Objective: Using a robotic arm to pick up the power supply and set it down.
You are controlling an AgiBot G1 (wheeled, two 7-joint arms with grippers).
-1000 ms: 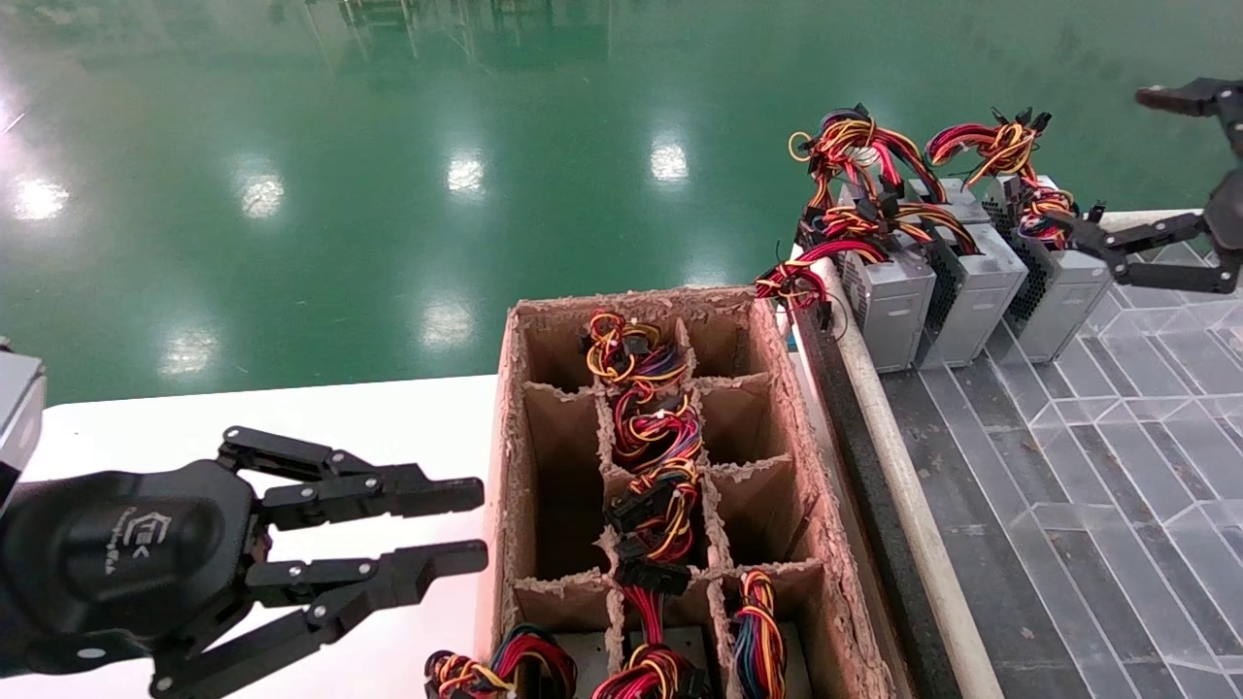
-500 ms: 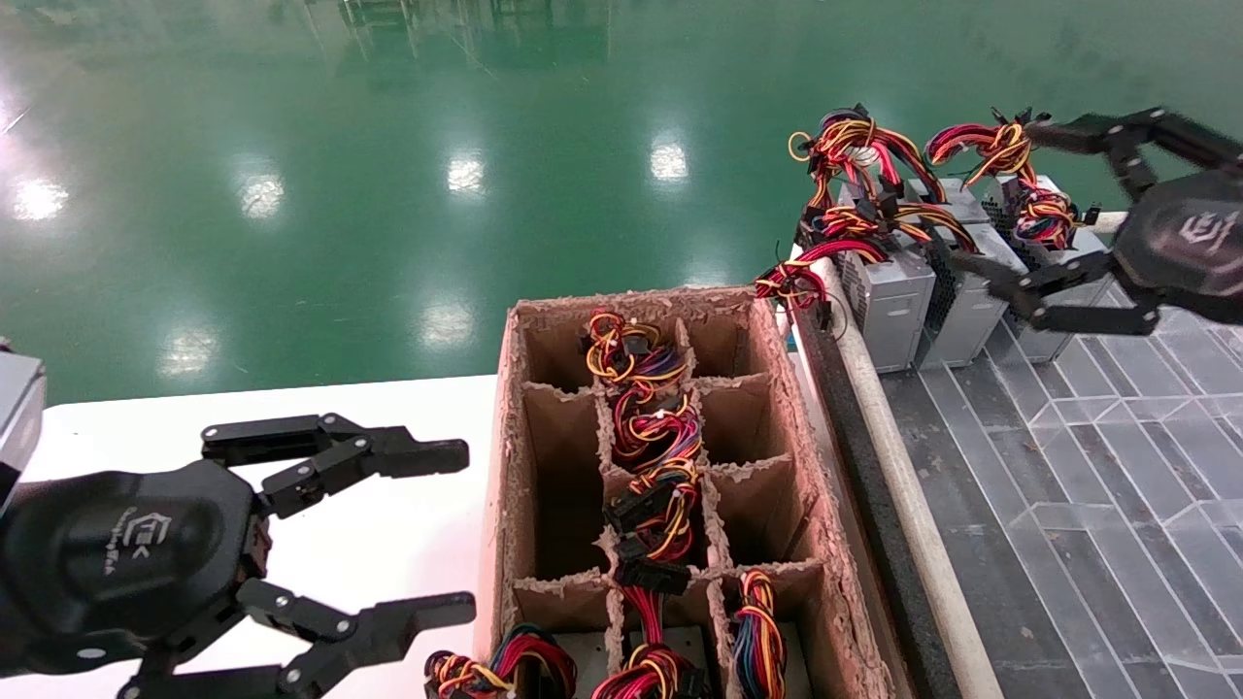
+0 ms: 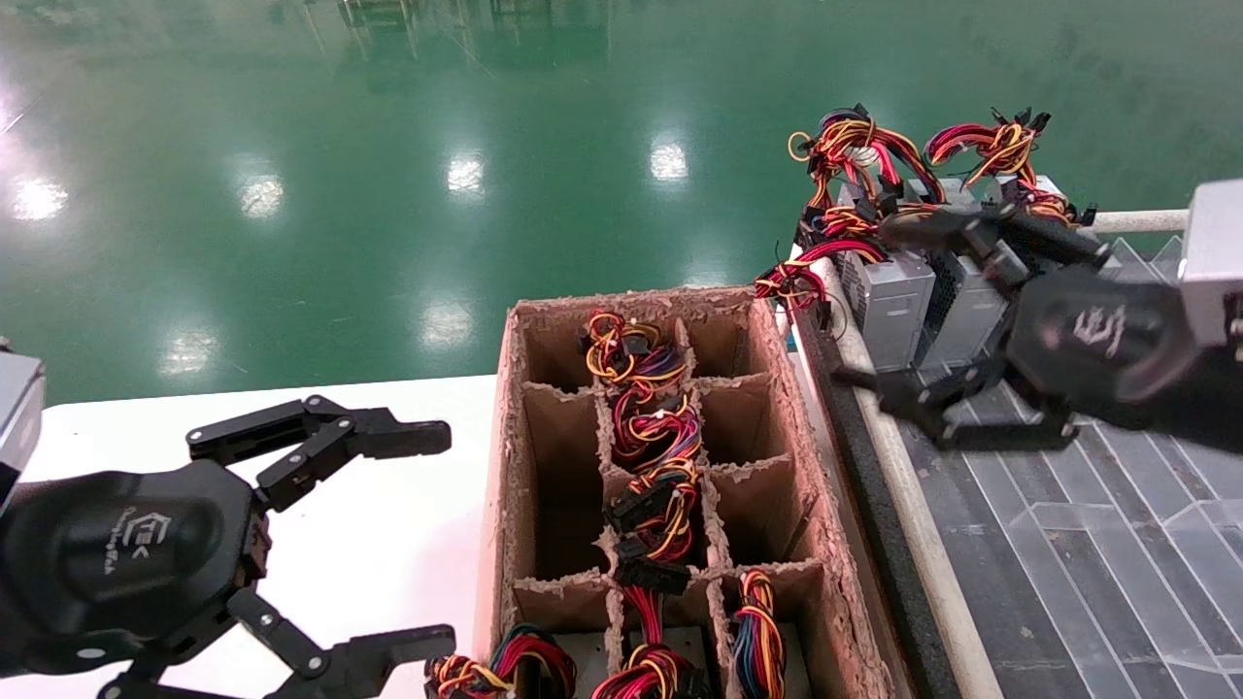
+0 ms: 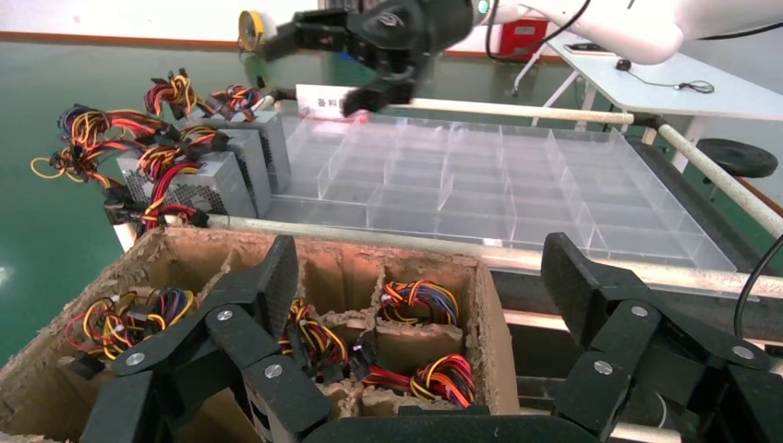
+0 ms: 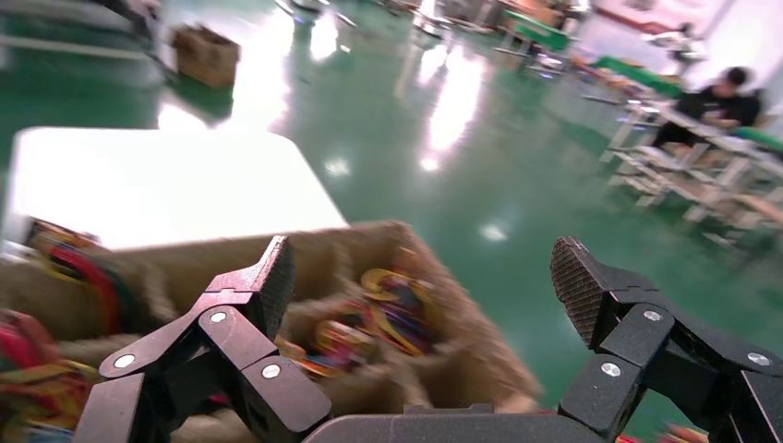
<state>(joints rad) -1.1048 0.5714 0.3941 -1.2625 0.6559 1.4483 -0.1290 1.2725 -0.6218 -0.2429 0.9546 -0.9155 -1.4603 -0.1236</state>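
Three silver-grey power supplies stand in a row at the far right; the nearest, power supply (image 3: 886,303), has a red and yellow wire bundle (image 3: 845,146) on top. More wire bundles (image 3: 655,427) fill the cardboard divider box (image 3: 777,388). My right gripper (image 3: 874,306) hovers open in front of the row, at the conveyor's edge, holding nothing. In the right wrist view its fingers (image 5: 268,281) spread wide over the blurred box (image 5: 443,305). My left gripper (image 3: 437,539) is wide open above the white table, left of the box, empty; it looks at the box (image 4: 406,268).
A white table (image 3: 388,417) lies under the left arm. A clear divided tray (image 3: 1117,505) covers the right side behind a pale rail (image 3: 898,485). The box's pulp dividers (image 3: 723,476) are frayed. Green floor lies beyond.
My right gripper swung from the far right edge leftward and nearer, past the power supplies toward the box. My left gripper's fingers spread from nearly shut to wide open.
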